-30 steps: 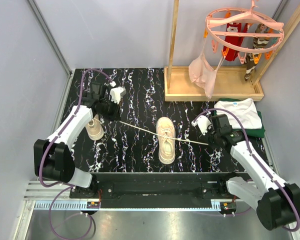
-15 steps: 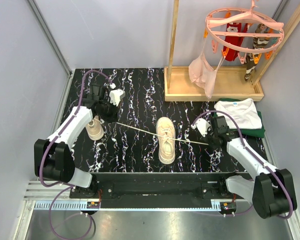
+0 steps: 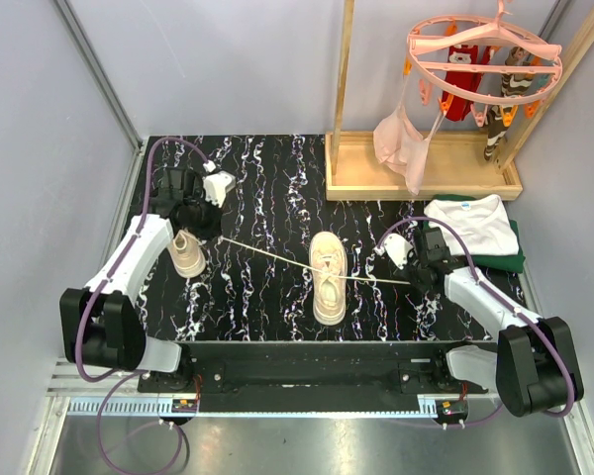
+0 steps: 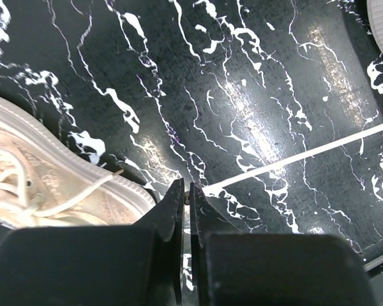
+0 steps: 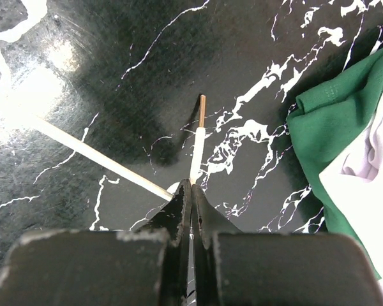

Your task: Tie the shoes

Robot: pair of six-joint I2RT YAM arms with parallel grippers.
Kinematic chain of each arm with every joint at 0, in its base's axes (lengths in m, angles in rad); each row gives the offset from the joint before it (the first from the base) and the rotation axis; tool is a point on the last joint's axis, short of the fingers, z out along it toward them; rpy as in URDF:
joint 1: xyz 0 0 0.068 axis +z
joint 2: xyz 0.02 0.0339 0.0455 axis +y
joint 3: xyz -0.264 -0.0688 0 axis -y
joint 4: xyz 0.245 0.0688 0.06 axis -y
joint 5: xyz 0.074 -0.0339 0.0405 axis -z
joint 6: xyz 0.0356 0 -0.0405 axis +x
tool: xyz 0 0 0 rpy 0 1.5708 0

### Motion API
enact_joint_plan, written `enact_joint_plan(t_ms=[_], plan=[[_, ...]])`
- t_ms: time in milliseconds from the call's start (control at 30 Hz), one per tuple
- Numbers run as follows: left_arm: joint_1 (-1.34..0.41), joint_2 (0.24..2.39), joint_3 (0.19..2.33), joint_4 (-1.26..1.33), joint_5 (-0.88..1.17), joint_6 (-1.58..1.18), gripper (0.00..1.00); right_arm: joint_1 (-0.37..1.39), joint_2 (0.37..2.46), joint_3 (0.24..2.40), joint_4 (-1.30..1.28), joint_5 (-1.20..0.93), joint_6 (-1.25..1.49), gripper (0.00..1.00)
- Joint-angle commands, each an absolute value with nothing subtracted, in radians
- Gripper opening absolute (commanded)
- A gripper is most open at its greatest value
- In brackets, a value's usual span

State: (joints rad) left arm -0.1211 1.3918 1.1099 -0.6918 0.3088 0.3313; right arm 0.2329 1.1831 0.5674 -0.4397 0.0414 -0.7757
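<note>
Pale wood forms the shallow tray (image 3: 475, 184) at the back right of the table. Two wooden posts rise from it, and a pink garment (image 3: 401, 139) hangs down over it from a round pink hanger (image 3: 480, 49) that also carries socks. Whether the garment touches the tray floor cannot be told.

The table (image 3: 277, 188) is black with white marble veins, set between plain grey walls. A folded white shirt (image 3: 470, 223) lies on green cloth (image 3: 510, 259) at the right edge.

The middle shoe (image 3: 327, 277) lies near the front centre, toe toward the arms. Its white lace (image 3: 277, 255) is stretched out straight to both sides. The left shoe (image 3: 186, 254) lies near the table's left edge, just beside the left gripper (image 4: 186, 191). That gripper's fingers are pressed almost together, pinching the lace at their tips. The right gripper (image 5: 191, 191) is well to the right of the middle shoe, near the green cloth. Its fingers are closed tight on the other end of the lace, and the brown lace tip (image 5: 202, 102) pokes out beyond them.
</note>
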Motion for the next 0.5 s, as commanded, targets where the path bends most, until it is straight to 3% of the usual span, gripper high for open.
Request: enact_joint_plan(t_ms=[0, 233, 467], plan=[[-0.103, 1.374, 1.155, -0.666, 0.225, 0.402, 0.00, 0.221, 1.167, 0.554, -0.428, 0.077, -0.807, 0.00], [-0.120, 1.436, 1.120, -0.676, 0.278, 0.390, 0.00, 0.221, 1.184, 0.564, -0.423, 0.042, -0.801, 0.00], [-0.248, 1.544, 1.083, -0.629, 0.265, 0.335, 0.00, 0.221, 1.229, 0.633, -0.468, -0.067, -0.796, 0.00]])
